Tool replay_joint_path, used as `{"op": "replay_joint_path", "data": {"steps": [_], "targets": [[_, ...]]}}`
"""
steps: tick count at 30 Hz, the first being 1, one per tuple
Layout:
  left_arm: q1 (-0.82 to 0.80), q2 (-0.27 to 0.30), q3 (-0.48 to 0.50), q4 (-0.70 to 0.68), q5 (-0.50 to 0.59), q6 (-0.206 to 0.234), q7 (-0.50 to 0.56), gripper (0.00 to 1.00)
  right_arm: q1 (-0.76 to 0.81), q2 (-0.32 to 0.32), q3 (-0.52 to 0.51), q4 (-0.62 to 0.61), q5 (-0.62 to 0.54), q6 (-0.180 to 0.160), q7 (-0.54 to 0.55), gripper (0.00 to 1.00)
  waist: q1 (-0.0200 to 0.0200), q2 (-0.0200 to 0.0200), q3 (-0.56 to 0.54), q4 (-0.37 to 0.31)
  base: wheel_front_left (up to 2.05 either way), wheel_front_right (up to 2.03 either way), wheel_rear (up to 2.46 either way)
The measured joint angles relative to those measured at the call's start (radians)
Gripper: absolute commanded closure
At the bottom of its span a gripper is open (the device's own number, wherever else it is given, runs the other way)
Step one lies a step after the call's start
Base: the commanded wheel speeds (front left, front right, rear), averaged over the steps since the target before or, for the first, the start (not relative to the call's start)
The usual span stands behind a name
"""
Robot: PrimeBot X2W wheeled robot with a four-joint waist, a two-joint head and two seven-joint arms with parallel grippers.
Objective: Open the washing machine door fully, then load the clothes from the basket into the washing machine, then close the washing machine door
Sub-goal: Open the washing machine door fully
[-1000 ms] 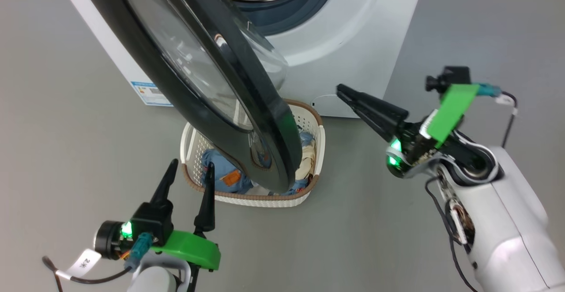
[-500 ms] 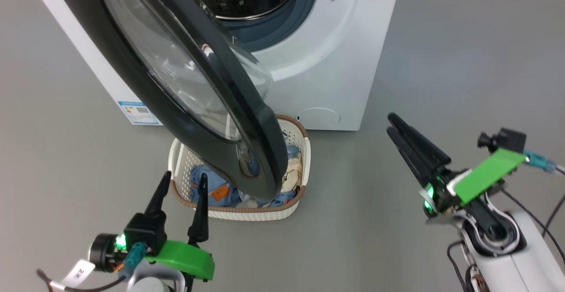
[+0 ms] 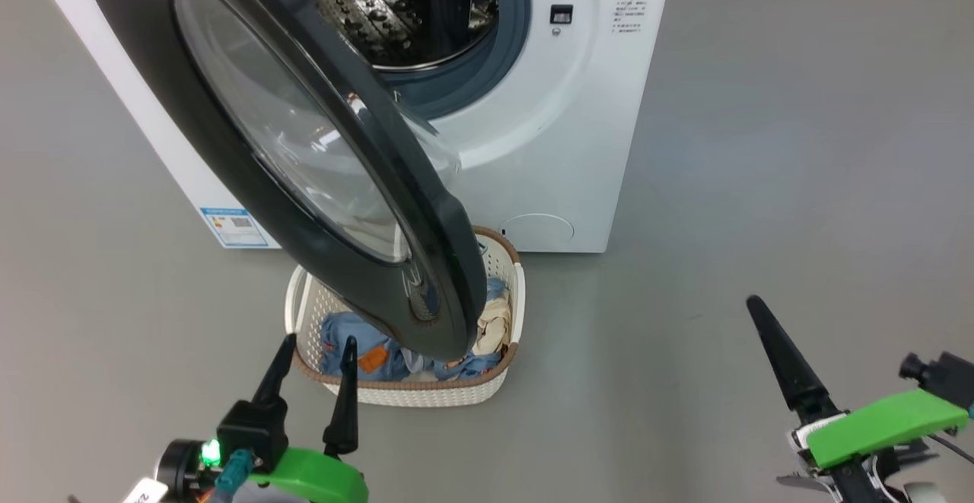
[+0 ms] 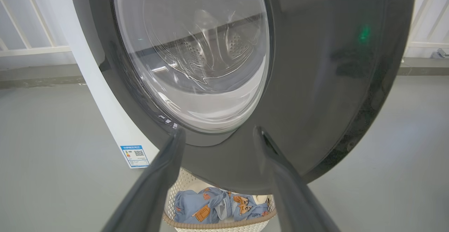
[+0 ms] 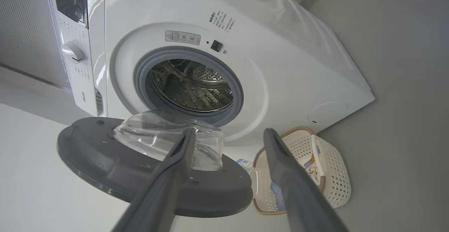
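While the clothes (image 3: 380, 362) lie heaped in the basket (image 3: 426, 396) under the door (image 3: 449, 259), left fingers (image 3: 346, 381) and right fingers (image 3: 784, 358) stand wide apart, empty.
Soft, light and limp, the fabric will likely trail, so pinch deep into the thick blue fold; the stiff, glossy door overhangs the basket before the washer (image 3: 578, 145) and is best pushed at its rim. Left fingers sit just short of the basket, right ones well off over the floor (image 3: 761, 183).
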Motion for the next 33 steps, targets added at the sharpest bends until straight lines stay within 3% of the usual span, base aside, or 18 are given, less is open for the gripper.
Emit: {"op": "replay_joint_path", "data": {"steps": [3, 11, 18, 21, 27, 33], "targets": [[0.009, 0.001, -0.001, 0.003, 0.0, 0.0, 0.0, 0.0, 0.027, -0.003, -0.005, 0.001, -0.102, 0.0, -0.085, 0.0, 0.0, 0.0, -0.013, -0.002, 0.0, 0.0, 0.0], [0.027, 0.001, 0.0, 0.01, 0.007, -0.001, 0.0, 0.0, 0.044, -0.026, -0.064, 0.035, -0.551, 0.0, -0.284, 0.0, -0.0001, 0.0, -0.041, -0.007, 0.0, 0.0, 0.0], [0.045, 0.002, 0.007, 0.012, 0.007, -0.008, 0.0, 0.0, 0.065, 0.027, -0.15, 0.007, -0.947, 0.0, -0.323, 0.0, -0.0001, 0.0, -0.062, -0.012, 0.0, 0.0, 0.0], [0.045, 0.002, 0.009, 0.012, 0.007, -0.009, 0.0, 0.0, 0.08, 0.046, -0.16, 0.001, -1.067, 0.0, -0.323, 0.0, -0.0001, 0.0, -0.062, -0.013, 0.0, 0.0, 0.0], [0.045, 0.002, 0.01, 0.012, 0.007, -0.009, 0.0, 0.0, 0.09, 0.075, -0.149, 0.013, -1.17, 0.0, -0.324, 0.0, -0.0001, 0.0, -0.061, -0.015, 0.0, 0.0, 0.0], [0.045, 0.002, 0.013, 0.012, 0.011, -0.01, 0.0, 0.0, 0.11, 0.095, -0.141, 0.045, -1.192, 0.0, -0.337, 0.0, 0.0, 0.0, -0.064, -0.014, 0.0, 0.0, 0.0]]}}
